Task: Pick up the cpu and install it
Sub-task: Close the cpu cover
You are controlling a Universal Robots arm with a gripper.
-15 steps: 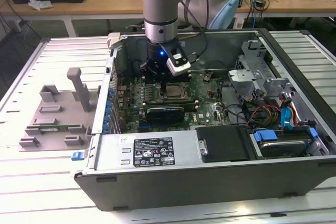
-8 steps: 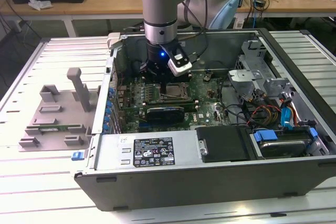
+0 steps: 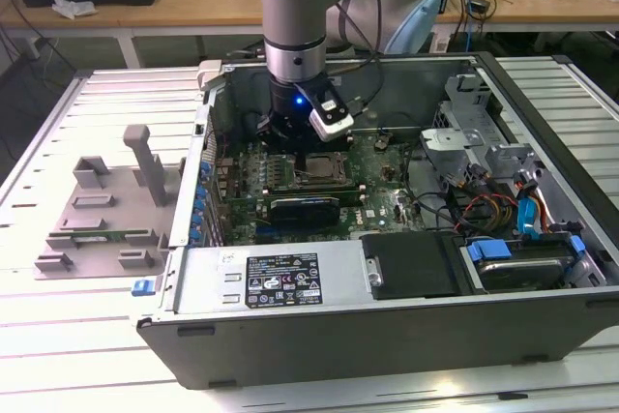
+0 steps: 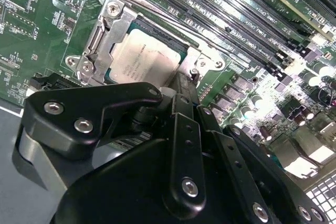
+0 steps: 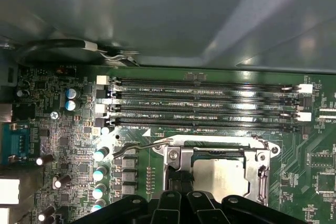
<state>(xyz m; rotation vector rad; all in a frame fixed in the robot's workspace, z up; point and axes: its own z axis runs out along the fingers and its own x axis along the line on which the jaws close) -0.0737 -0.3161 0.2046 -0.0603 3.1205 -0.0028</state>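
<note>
The exterior view showed the arm (image 3: 295, 16) pointing down into an open computer case (image 3: 319, 336) that sat on the slatted surface (image 3: 68, 355). The hand (image 3: 308, 155) was low over the green board (image 3: 382, 157), right above the socket frame (image 3: 329, 173). On the exterior view's left, grey blocks (image 3: 102, 205) lay on the surface, well apart from the hand.

In the second wrist view the cpu (image 4: 140, 60) lay flat inside the socket frame — silver top up. The black hand was just beside one edge of the cpu, maybe touching it. The hand was shut, and it did not hold the cpu. In the first wrist view long dark memory slots (image 5: 205, 103) ran beside the socket frame.
</note>
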